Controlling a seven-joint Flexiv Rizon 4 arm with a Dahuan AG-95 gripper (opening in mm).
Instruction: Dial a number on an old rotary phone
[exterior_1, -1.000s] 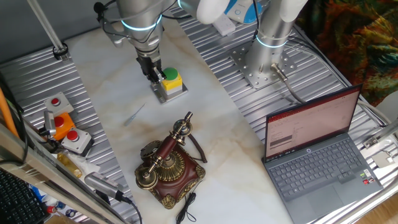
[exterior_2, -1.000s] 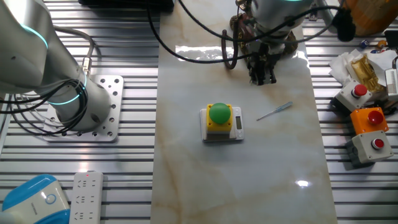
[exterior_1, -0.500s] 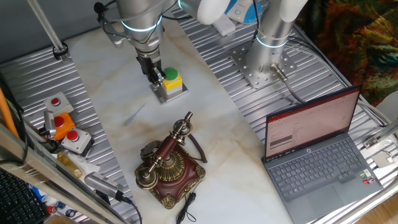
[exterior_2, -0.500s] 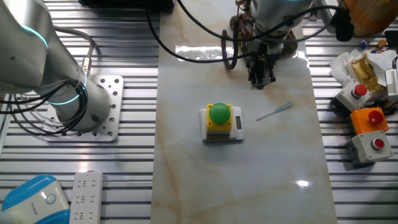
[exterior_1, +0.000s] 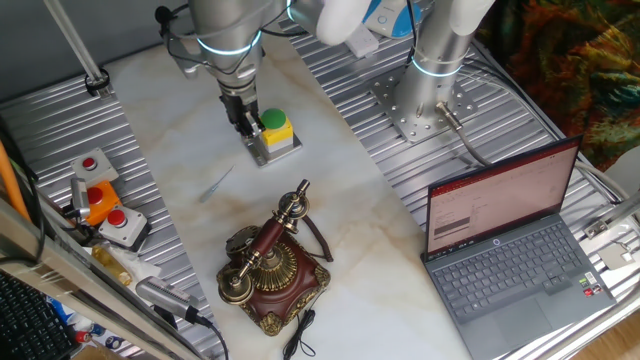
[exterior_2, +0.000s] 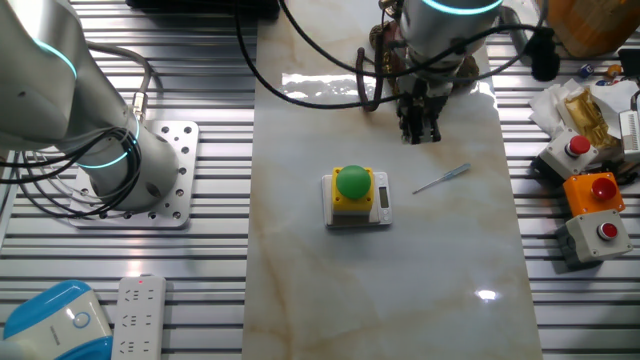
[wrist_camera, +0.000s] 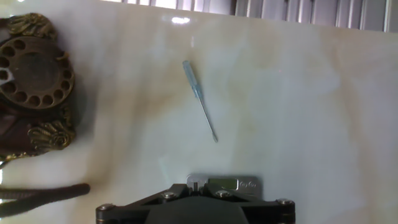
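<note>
Fingers (exterior_1: 243, 122) look pressed together and empty from where I'm standing, hanging well above the table, clear of the yellow box with the green button (exterior_1: 272, 133); old rotary phone (exterior_1: 270, 262) sits well apart, toward the near table edge; a thin screwdriver-looking tool (wrist_camera: 199, 99) lies between; my worry is the arm clipping that box, or jabbing the brass dial (wrist_camera: 34, 72) off-centre and shoving the phone.
</note>
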